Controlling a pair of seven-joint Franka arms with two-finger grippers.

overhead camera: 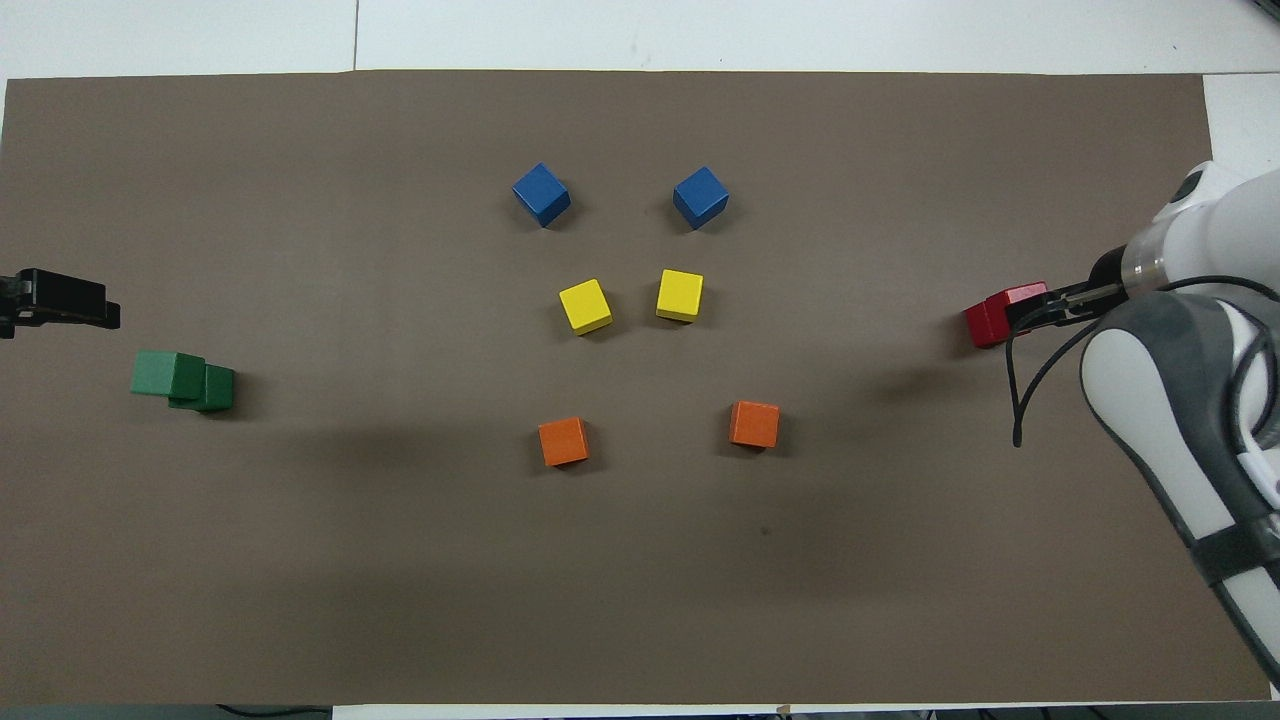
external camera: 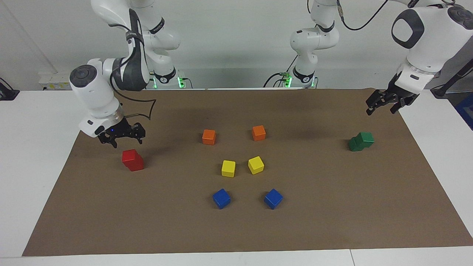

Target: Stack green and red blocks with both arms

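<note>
Two red blocks (external camera: pixel 133 160) stand stacked, slightly offset, at the right arm's end of the brown mat; the stack also shows in the overhead view (overhead camera: pixel 988 322). My right gripper (external camera: pixel 123 138) is open and empty, raised just above and beside the red stack, and partly covers it in the overhead view (overhead camera: pixel 1040 305). Two green blocks (external camera: pixel 361 141) stand stacked with a clear offset at the left arm's end, also seen in the overhead view (overhead camera: pixel 180 380). My left gripper (external camera: pixel 382 105) is open and empty, raised over the mat's edge, apart from the green stack (overhead camera: pixel 60 300).
In the mat's middle stand two orange cubes (external camera: pixel 208 137) (external camera: pixel 258 133) nearest the robots, two yellow cubes (external camera: pixel 228 168) (external camera: pixel 255 165) farther out, and two blue cubes (external camera: pixel 221 198) (external camera: pixel 273 198) farthest. The brown mat (external camera: pixel 236 229) lies on a white table.
</note>
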